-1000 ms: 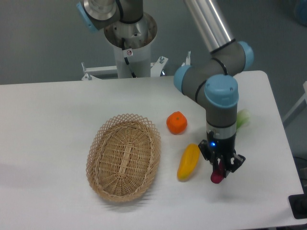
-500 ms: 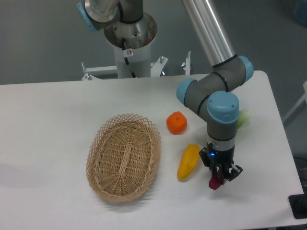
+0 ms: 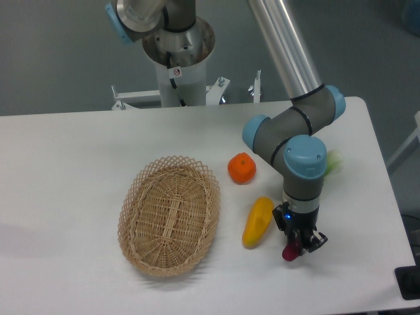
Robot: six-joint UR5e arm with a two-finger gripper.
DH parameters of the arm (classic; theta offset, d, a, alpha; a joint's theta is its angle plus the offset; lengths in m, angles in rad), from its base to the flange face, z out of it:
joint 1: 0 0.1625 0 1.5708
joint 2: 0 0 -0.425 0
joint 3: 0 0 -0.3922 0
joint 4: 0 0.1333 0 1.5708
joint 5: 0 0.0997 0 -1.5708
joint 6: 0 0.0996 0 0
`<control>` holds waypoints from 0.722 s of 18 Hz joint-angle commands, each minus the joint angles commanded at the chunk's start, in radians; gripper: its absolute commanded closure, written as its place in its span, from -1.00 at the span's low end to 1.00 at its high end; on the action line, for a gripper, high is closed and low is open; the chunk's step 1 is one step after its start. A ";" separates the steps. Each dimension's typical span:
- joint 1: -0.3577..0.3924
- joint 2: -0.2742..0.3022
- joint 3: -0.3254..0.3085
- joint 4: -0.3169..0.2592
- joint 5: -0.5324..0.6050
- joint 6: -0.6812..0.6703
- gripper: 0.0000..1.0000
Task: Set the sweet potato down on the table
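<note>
We see the sweet potato between the fingers of the gripper, at the lower end of the arm. The two dark fingers are closed on it and grip it. Only the lower tip of the tuber is visible under the fingers; the upper part is hidden by the gripper body. The visible tip is dark magenta-purple, rounded and small. Its long axis seems close to vertical, with the free end pointing down toward the table, slightly to the left side of the view. The tip is very near the white surface, but we cannot tell if it touches it.

The gripper points down at a slight tilt from the wrist, and a small blue light shines on its housing just above the fingers. The grey arm with light blue caps rises from there to the upper part of the view.

Just beside the gripper, on its left in the view, lies the yellow-orange elongated fruit on the table, tilted with its upper end toward the right. It is apart from the sweet potato. Above this fruit is the round orange, also on the table. Further left is the oval woven wicker basket. Behind the arm, a pale green thing is partly visible, and we cannot identify it.
</note>
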 joint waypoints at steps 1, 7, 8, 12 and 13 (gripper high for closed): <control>0.000 0.006 0.000 0.000 0.002 0.000 -0.86; -0.003 0.060 0.003 -0.005 -0.003 -0.171 -1.00; -0.008 0.061 0.018 -0.003 -0.003 -0.234 -1.00; -0.009 0.109 0.037 -0.006 0.000 -0.284 -1.00; -0.008 0.127 0.034 -0.005 -0.002 -0.285 -1.00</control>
